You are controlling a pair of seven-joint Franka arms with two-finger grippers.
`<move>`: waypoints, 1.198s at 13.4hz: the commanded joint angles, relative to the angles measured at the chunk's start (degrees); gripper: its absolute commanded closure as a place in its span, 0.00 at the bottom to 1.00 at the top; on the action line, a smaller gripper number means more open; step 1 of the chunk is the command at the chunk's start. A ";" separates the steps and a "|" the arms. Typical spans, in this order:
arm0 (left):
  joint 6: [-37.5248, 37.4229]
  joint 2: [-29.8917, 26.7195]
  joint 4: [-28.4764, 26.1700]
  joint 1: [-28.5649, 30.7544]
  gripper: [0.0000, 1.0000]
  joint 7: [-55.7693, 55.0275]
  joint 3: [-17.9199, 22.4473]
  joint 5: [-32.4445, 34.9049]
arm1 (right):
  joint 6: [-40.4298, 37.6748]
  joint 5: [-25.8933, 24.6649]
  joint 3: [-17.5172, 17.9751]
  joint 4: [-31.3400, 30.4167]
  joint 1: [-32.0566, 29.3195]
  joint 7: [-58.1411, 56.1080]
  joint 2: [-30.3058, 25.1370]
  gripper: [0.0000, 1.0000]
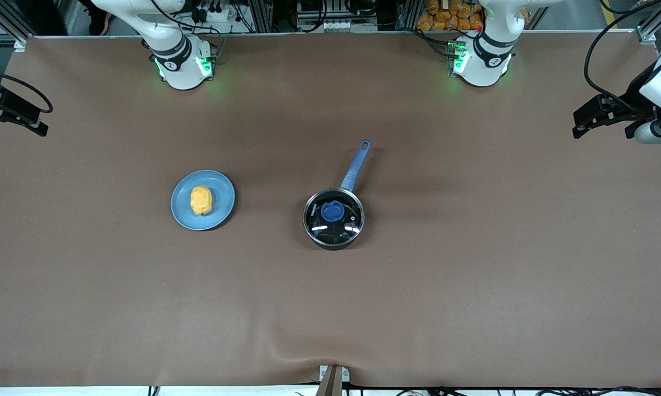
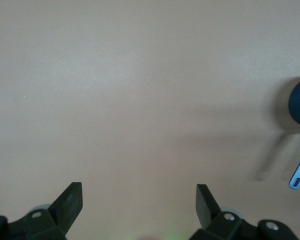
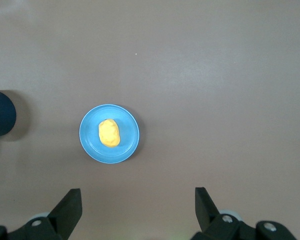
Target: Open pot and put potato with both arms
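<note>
Waiting high over the surface [image 1: 473,286], my left pincer [image 2: 139,202] and right pincer [image 3: 138,207] are both spread wide, holding nothing. My pot [image 1: 334,218] sits with its lid [image 1: 333,215] on. Beside the pot, toward my right arm's end, the potato [image 1: 201,200] lies on a plate [image 1: 223,190]. I think the smooth lid could slip when I lift it.

No legible text, labels or numbers anywhere.
</note>
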 commanded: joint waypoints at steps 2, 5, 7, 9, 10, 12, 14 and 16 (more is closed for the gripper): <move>-0.83 -0.59 1.76 1.43 0.00 -0.42 -1.12 -0.78 | 0.37 -1.54 -0.06 -0.72 0.57 0.57 -0.83 0.00; -1.97 0.10 3.53 1.16 0.00 -0.51 -1.20 -0.69 | 0.37 -2.16 -0.06 -0.72 0.66 0.48 -0.92 0.00; -2.15 0.29 3.36 1.08 0.00 -0.33 -1.29 -0.69 | 0.28 -2.16 0.02 -0.72 0.83 0.48 -0.92 0.00; -2.15 0.37 3.18 0.90 0.00 -0.24 -1.38 -0.69 | 0.10 -2.16 0.11 -0.81 1.10 0.48 -0.92 0.00; -2.15 0.37 3.18 0.55 0.00 -0.68 -1.82 -0.78 | 0.10 -2.16 0.11 -0.81 1.44 0.48 -0.92 0.00; -2.15 0.37 3.09 0.55 0.00 -1.47 -3.13 -0.60 | 0.10 -2.16 0.11 -0.81 1.45 0.48 -0.92 0.00; -2.15 0.46 3.09 0.64 0.00 -1.56 -3.23 -0.95 | 0.19 -2.16 0.11 -0.81 1.45 0.56 -0.92 0.00; -2.06 0.81 3.09 -0.06 0.00 -4.70 -4.18 -0.87 | 0.19 -2.16 0.11 -0.81 1.54 0.56 -0.92 0.00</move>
